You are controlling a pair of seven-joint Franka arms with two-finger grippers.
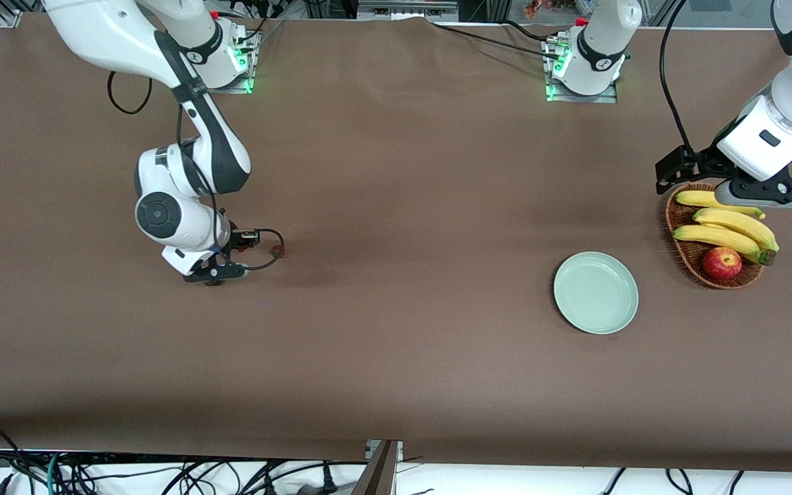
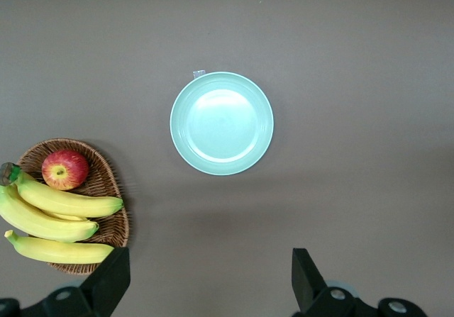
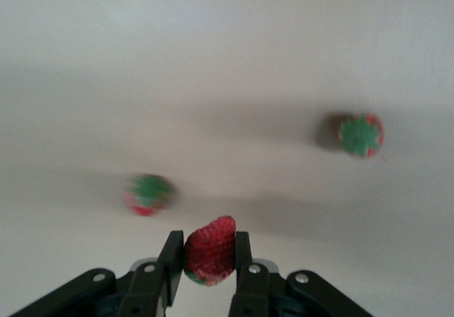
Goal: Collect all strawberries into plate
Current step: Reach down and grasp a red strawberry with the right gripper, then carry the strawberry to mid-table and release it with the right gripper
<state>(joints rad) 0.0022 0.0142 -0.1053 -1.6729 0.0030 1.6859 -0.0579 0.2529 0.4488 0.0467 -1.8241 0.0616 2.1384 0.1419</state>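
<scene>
My right gripper [image 1: 212,273] is low over the table toward the right arm's end. In the right wrist view it [image 3: 210,240] is shut on a red strawberry [image 3: 211,254]. Two more strawberries lie on the cloth below it, one [image 3: 147,193] close by and one [image 3: 360,134] farther off. In the front view only one strawberry [image 1: 279,251] shows, beside the right gripper. The mint-green plate [image 1: 595,293] lies toward the left arm's end with nothing in it, and it also shows in the left wrist view [image 2: 221,123]. My left gripper [image 1: 774,194] waits open and empty over the basket, and it shows open in its own wrist view [image 2: 209,285].
A brown wicker basket [image 1: 678,237] with bananas [image 1: 729,227] and a red apple [image 1: 721,262] stands beside the plate at the left arm's end. A black cable loops beside the right gripper. The brown cloth's front edge runs along the bottom.
</scene>
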